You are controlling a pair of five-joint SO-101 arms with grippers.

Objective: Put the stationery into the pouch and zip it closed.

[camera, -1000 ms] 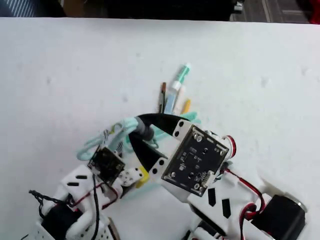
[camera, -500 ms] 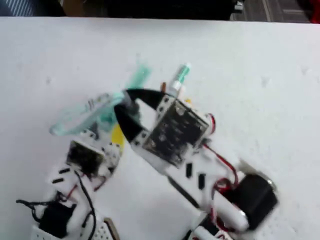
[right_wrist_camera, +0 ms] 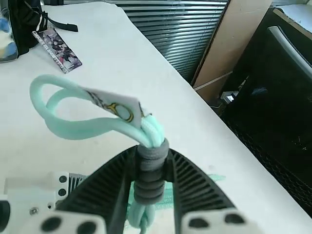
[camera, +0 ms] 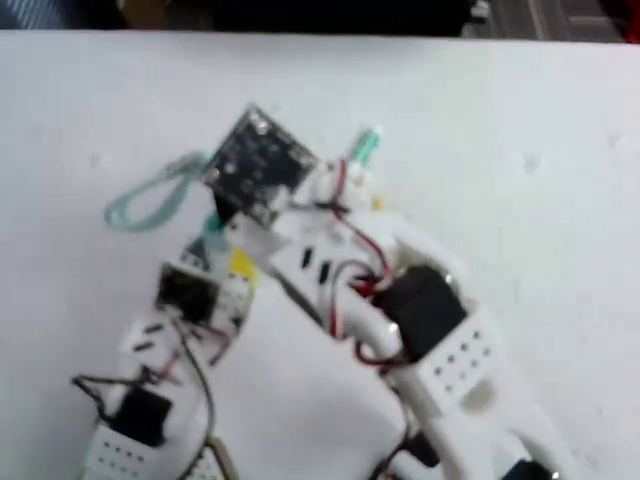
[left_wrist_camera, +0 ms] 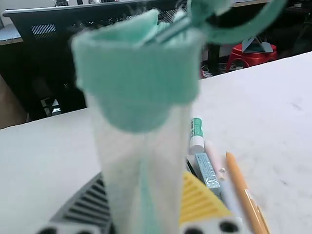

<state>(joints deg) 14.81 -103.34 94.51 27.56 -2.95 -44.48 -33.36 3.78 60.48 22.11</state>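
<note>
My left gripper (left_wrist_camera: 146, 214) is shut on the pouch (left_wrist_camera: 136, 146), a translucent sleeve with a mint green rim, and holds it upright. On the table just beyond the pouch lie the stationery: a green-capped pen (left_wrist_camera: 197, 131), a light blue pen (left_wrist_camera: 205, 169) and an orange pencil (left_wrist_camera: 242, 191). My right gripper (right_wrist_camera: 151, 183) is shut on the grey zipper pull (right_wrist_camera: 151, 170), from which a mint cord loop (right_wrist_camera: 73, 117) with a small tag sticks out. In the high view the cord loop (camera: 150, 198) lies left of the right arm's wrist, and the stationery (camera: 365, 148) lies to its right.
The white table (camera: 480, 120) has free room to the right and far left. A black bag (right_wrist_camera: 24, 19) and a printed card (right_wrist_camera: 57, 47) sit at one table end. Dark chairs and a red object (left_wrist_camera: 253, 48) stand past the table's edge.
The right arm has swung up and to the left, drawing the zipper pull and cord loop along. The left arm has shifted only slightly with the pouch.
</note>
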